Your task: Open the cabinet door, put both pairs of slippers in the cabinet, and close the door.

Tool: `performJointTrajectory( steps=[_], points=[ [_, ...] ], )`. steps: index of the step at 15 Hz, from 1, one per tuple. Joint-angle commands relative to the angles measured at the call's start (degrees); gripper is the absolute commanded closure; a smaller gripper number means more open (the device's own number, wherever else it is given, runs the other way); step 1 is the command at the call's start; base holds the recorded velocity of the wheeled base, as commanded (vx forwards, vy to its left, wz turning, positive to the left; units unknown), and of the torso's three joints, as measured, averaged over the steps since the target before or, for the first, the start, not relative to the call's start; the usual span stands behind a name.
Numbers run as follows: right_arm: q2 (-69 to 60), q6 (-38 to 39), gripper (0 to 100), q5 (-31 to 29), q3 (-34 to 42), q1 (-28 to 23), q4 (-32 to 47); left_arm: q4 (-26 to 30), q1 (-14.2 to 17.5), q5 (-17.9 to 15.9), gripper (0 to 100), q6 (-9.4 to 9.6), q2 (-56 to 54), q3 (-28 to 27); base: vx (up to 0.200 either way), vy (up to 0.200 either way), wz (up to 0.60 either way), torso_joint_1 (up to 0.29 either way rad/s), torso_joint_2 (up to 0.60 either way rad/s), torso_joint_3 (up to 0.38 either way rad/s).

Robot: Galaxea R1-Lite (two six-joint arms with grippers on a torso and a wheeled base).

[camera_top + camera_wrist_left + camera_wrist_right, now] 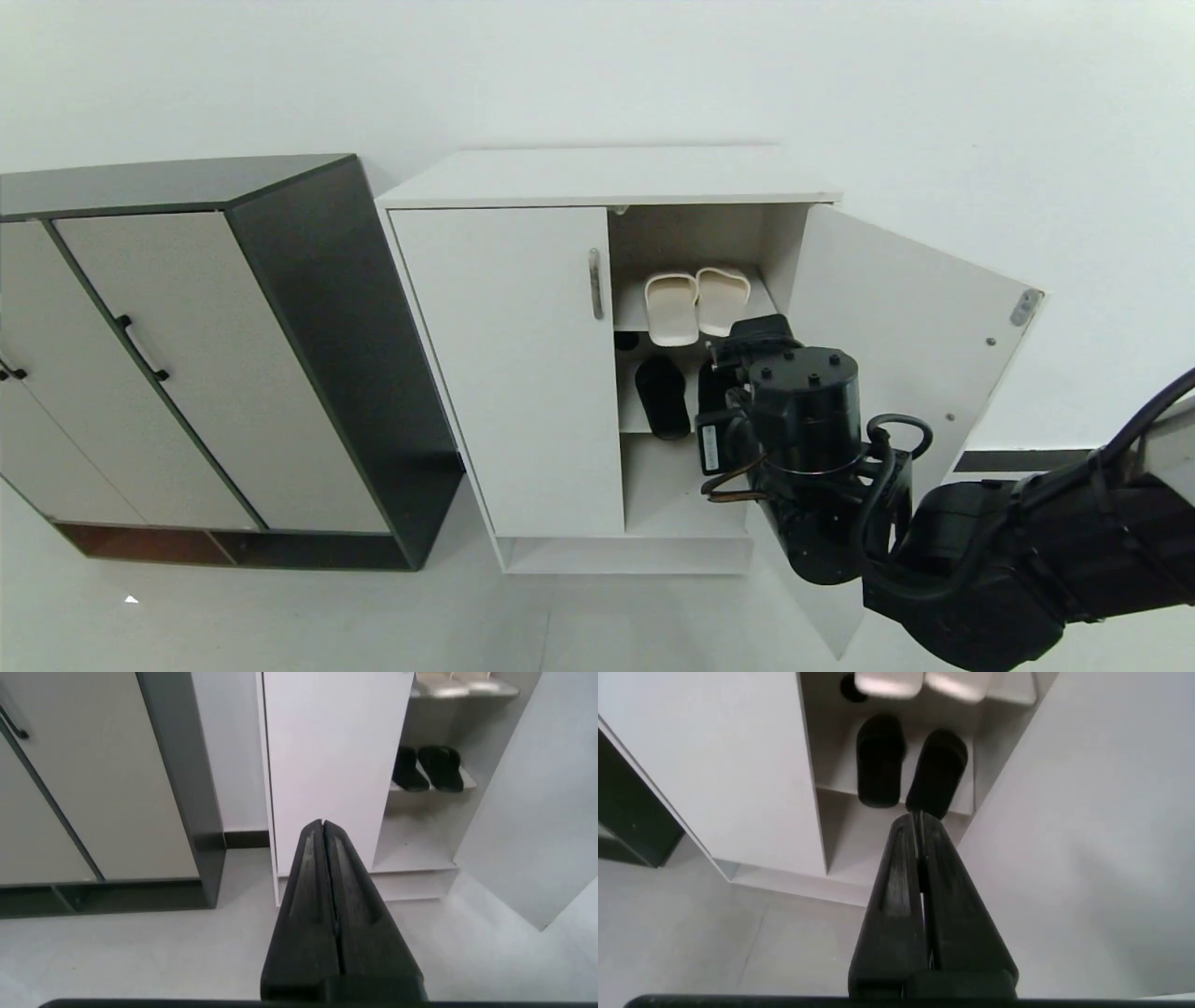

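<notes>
You have both pairs inside the cabinet point(607, 177), beige slippers point(695, 303) on its upper shelf point(628, 319), black slippers point(881, 761) just below, and with right tool point(918, 826) and left tool point(323, 833) clenched empty before it, only shutting its open door point(896, 355) is left.

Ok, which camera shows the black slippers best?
Right wrist view: both black slippers appear close and large. The head view has one mostly behind the right arm; the left wrist view shows both, but small.

A dark-sided cupboard point(215, 373) (pale doors, black handles) stands against the white wall point(597, 65).
</notes>
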Motion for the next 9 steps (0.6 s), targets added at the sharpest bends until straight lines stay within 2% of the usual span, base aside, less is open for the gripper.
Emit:
performJointTrajectory(
  steps=[1,9],
  points=[
    [-1.00,0.08,100,0.06,0.43,-0.19,-0.02,-0.01,0.01,-0.02,100,0.00,0.04,0.00,0.000,0.000,0.00,0.154,-0.47,-0.325],
    [-0.82,0.00,100,0.06,0.61,-0.62,-0.02,-0.01,0.01,-0.02,100,0.00,-0.05,0.00,0.000,0.000,0.00,0.175,-0.48,-0.317]
  ],
)
